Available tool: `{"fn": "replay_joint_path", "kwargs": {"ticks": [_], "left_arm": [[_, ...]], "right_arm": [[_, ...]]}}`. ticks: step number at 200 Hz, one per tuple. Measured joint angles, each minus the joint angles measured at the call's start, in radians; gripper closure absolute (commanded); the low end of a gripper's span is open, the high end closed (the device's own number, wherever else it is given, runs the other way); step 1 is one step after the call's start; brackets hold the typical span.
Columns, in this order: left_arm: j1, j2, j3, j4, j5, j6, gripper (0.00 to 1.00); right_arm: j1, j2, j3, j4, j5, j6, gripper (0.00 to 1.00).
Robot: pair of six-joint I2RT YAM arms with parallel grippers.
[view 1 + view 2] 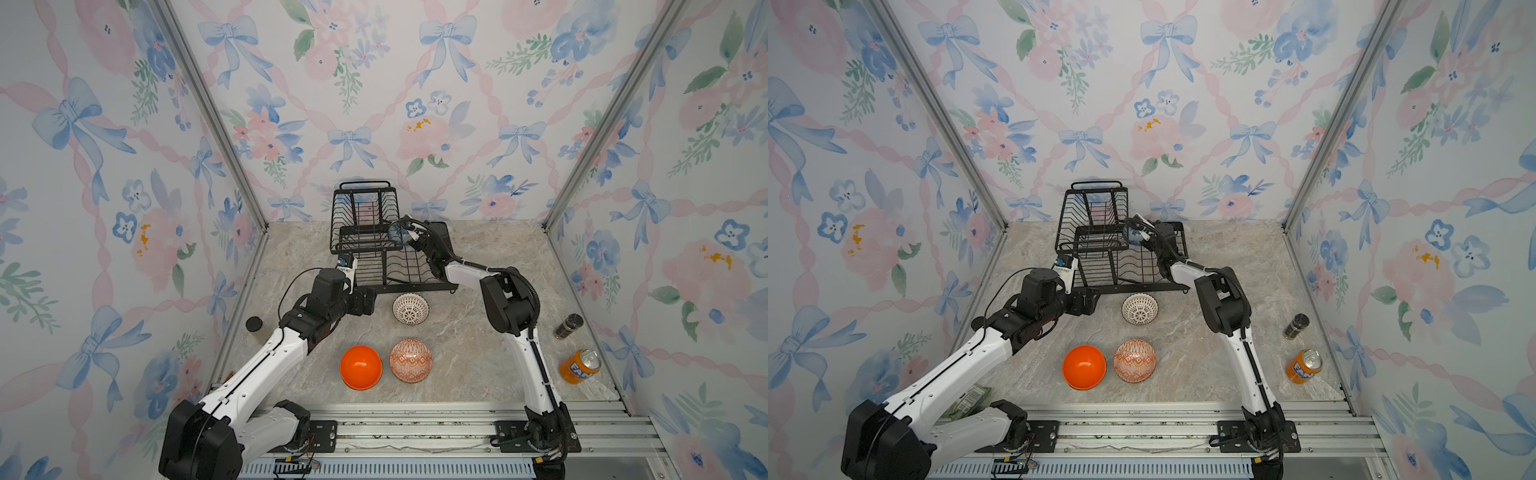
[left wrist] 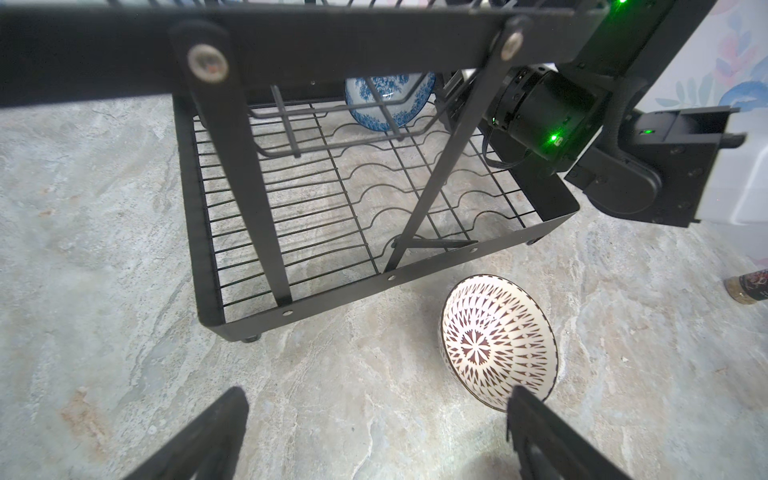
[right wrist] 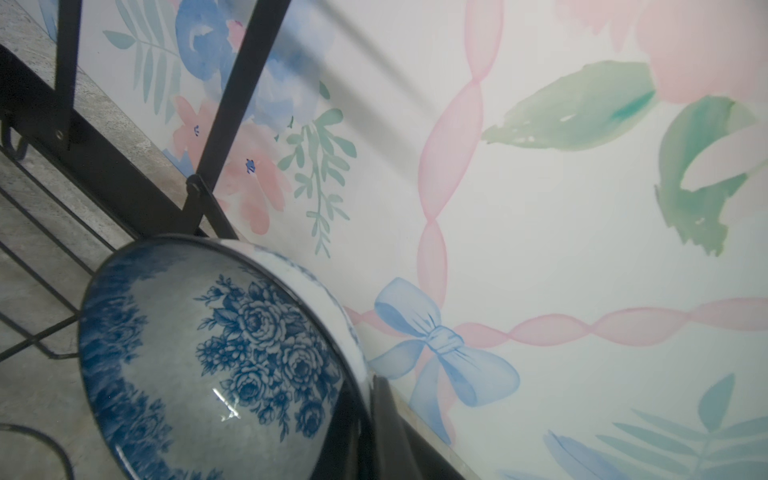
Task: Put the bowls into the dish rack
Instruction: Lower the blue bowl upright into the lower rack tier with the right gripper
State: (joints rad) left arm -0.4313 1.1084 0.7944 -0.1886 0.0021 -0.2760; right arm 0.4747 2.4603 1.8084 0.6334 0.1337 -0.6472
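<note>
Pinching the blue-patterned bowl by its rim, on edge over the far wavy slots of the dish rack, the right pincer looks mid-placement, next needing a seat-and-release, while the left pincer hangs spread wide near the white lattice bowl on the table.

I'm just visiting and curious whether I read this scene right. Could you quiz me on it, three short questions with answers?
1. True or false: the left gripper is open and empty.
2. Which bowl does the right gripper hold at the dish rack? A) plain orange B) blue-patterned C) white lattice
3. How many bowls sit on the table outside the rack?
Key: 1 true. 2 B, the blue-patterned bowl. 3 three: white lattice bowl, plain orange bowl, orange-white geometric bowl.
</note>
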Motion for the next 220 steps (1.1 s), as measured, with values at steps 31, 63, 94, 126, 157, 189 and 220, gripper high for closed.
{"fn": "replay_joint_path", "kwargs": {"ticks": [31, 63, 94, 126, 157, 189, 220], "left_arm": [[0.005, 0.0, 0.0, 0.0, 0.001, 0.004, 0.02], [0.007, 0.0, 0.0, 0.0, 0.007, 0.004, 0.02], [0.011, 0.0, 0.0, 0.0, 0.008, 0.004, 0.02], [0.015, -0.003, 0.0, 0.0, 0.011, 0.004, 0.02], [0.016, -0.008, -0.002, 0.0, 0.015, 0.004, 0.02], [0.016, -0.008, -0.007, 0.0, 0.018, 0.004, 0.02], [0.02, -0.018, -0.01, 0.0, 0.023, 0.004, 0.02]], "right_arm": [[0.004, 0.013, 0.01, 0.005, 0.005, 0.0, 1.0], [0.009, 0.014, 0.01, 0.008, 0.005, 0.0, 1.0], [0.012, 0.014, 0.01, 0.008, -0.008, 0.009, 1.0], [0.013, 0.014, 0.01, 0.007, -0.021, 0.019, 1.0], [0.013, 0.014, 0.009, 0.006, -0.029, 0.026, 1.0], [0.015, 0.014, 0.009, 0.002, -0.038, 0.03, 1.0], [0.02, 0.028, 0.009, 0.006, -0.043, 0.037, 1.0]]}}
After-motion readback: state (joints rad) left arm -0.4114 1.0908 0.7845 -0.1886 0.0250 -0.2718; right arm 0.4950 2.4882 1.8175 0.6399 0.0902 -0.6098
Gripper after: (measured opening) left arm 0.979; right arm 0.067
